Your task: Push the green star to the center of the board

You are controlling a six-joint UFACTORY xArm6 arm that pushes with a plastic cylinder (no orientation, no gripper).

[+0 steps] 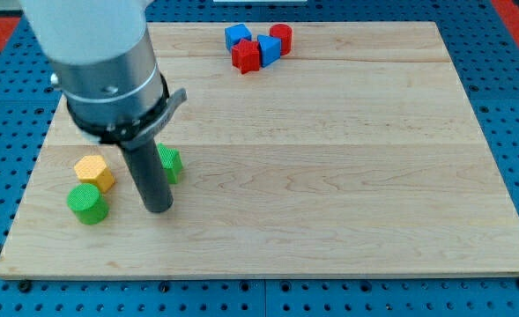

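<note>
- My tip [159, 209] is a bare rod holding nothing, just beside the green star [171, 163], toward the view's bottom.
- Green star lies near the board [329, 176]'s left edge, partly hidden by the rod.
- Rightward of the star, the wood lies open.

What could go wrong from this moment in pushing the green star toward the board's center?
1. My tip sits just below and left of the green star, whose shape the rod partly hides; an off-centre push could spin it aside.
2. The yellow block and green cylinder lie close on the view's left; repositioning the rod could knock them.
</note>
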